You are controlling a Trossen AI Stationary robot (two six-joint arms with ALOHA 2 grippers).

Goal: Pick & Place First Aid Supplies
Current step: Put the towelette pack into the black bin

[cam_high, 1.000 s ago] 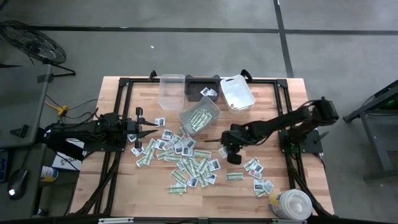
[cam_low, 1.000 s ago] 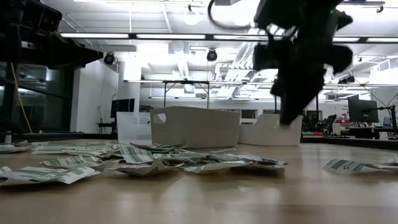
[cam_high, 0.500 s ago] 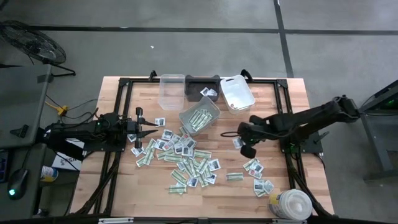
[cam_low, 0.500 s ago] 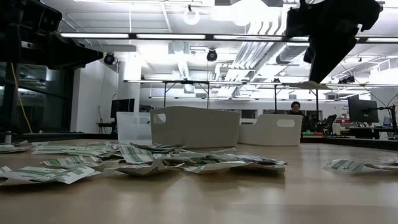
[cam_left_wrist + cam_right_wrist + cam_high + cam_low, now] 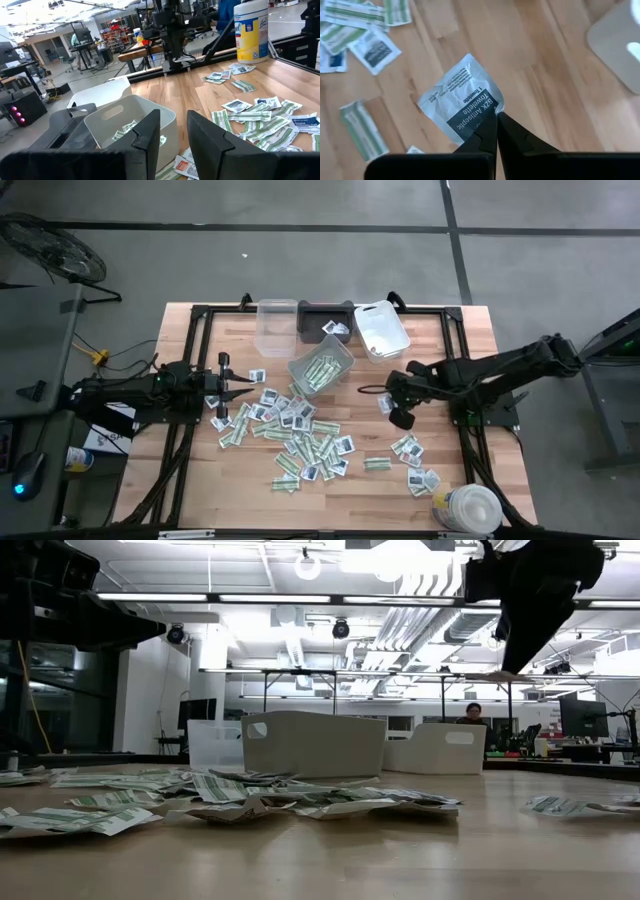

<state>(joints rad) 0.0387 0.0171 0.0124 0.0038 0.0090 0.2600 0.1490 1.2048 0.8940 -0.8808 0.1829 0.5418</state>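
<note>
A: So, what is the right end effector [image 5: 496, 121] holding?

B: Its two dark fingers are pinched together on one corner of a squarish white towelette packet [image 5: 461, 103]. The packet has a crimped edge and a dark panel printed "BZK Antiseptic Towelette", and it hangs tilted above bare wood.

A: Where is that in the high view?

B: Right of centre: the right end effector [image 5: 385, 398] is above the table [image 5: 470, 330], just below the white bin [image 5: 381, 329] and well apart from the main heap.

A: And the remaining packets?

B: A loose pile of first aid supplies [image 5: 295, 432] fills the middle of the high view: narrow green-and-white strips mixed with squarish white packets bearing dark or blue print, many overlapping. A smaller cluster [image 5: 413, 463] lies toward the lower right, near the round wipes tub [image 5: 466, 508]. Green strips also lie inside the tilted grey bin [image 5: 320, 367].

A: The left arm?

B: The left end effector [image 5: 240, 392] sits at the left edge of the pile, its fingers [image 5: 150, 134] partly apart with nothing between them.
</note>
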